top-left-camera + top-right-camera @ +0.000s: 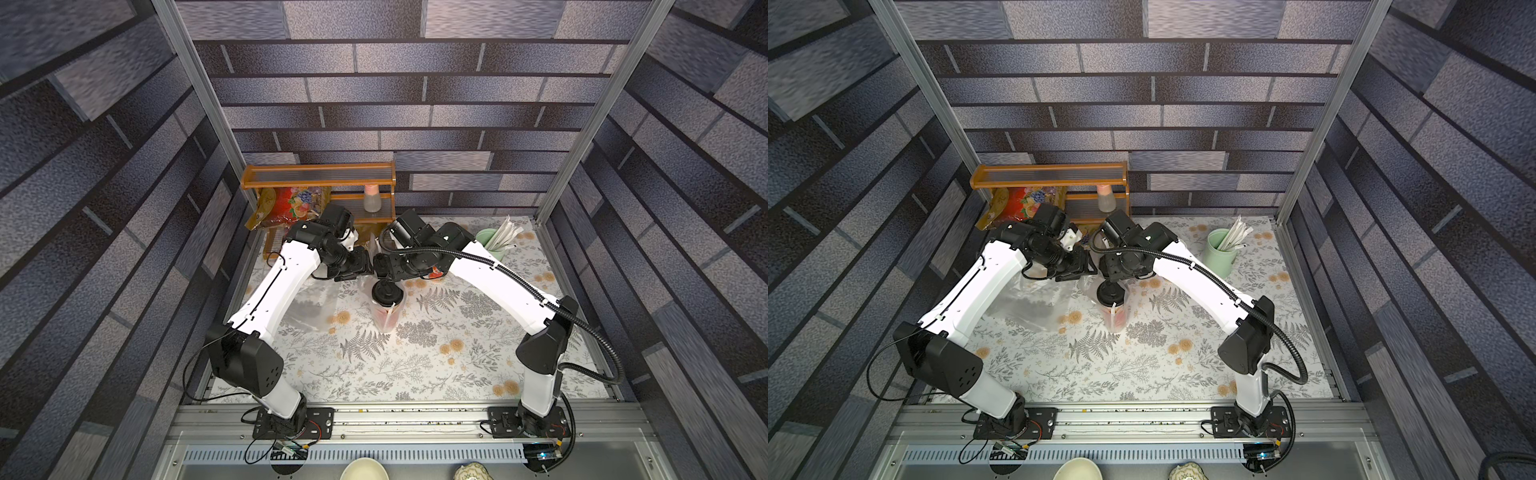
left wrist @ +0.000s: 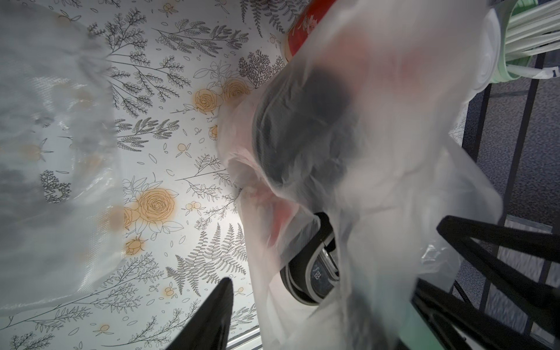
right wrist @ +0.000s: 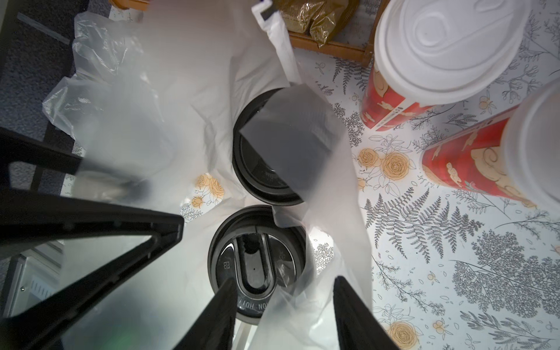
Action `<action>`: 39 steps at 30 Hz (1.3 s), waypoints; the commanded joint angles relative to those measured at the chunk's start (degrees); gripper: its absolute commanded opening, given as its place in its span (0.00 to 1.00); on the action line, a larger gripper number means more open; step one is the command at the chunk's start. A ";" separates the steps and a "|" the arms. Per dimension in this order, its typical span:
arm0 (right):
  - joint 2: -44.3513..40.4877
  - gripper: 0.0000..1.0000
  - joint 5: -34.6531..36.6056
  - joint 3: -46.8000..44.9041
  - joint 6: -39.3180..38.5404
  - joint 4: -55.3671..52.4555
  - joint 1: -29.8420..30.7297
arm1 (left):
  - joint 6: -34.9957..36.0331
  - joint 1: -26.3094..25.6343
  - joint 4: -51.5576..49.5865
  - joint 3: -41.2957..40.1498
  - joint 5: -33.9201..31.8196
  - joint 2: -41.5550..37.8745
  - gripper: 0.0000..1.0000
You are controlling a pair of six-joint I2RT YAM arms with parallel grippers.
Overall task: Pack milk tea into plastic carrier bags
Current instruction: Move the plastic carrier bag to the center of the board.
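Observation:
A clear plastic carrier bag (image 3: 188, 91) stands mid-table with two black-lidded milk tea cups inside, the nearer lid (image 3: 257, 260) bare and the farther lid (image 3: 266, 160) half under a handle strip. In both top views one black lid (image 1: 386, 293) (image 1: 1111, 293) shows above the red cup. Two white-lidded cups (image 3: 442, 48) (image 3: 485, 169) stand outside the bag. My right gripper (image 3: 289, 315) hangs open over the bag mouth, loose film between its fingers. My left gripper (image 2: 285, 303) is open beside the bag; one finger (image 2: 212, 315) shows, clear of the film, the other is hidden behind it.
A second clear bag (image 1: 311, 309) (image 2: 45, 151) lies flat under my left arm. A pale green cup of straws (image 1: 494, 241) stands at the back right. A wooden shelf (image 1: 320, 176) with snack packets (image 1: 291, 203) and a bottle lines the back left.

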 commanded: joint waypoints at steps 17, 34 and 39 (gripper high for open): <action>-2.37 0.62 7.62 3.49 2.64 -3.63 -1.42 | 1.36 0.50 -0.32 1.83 0.65 0.18 0.54; 4.97 0.37 -3.90 4.47 2.17 -0.75 -4.23 | 1.45 2.39 2.36 1.85 1.84 1.44 0.46; 6.08 0.13 -4.48 7.24 1.79 -0.84 -4.28 | 1.53 3.14 4.10 2.48 3.19 1.57 0.25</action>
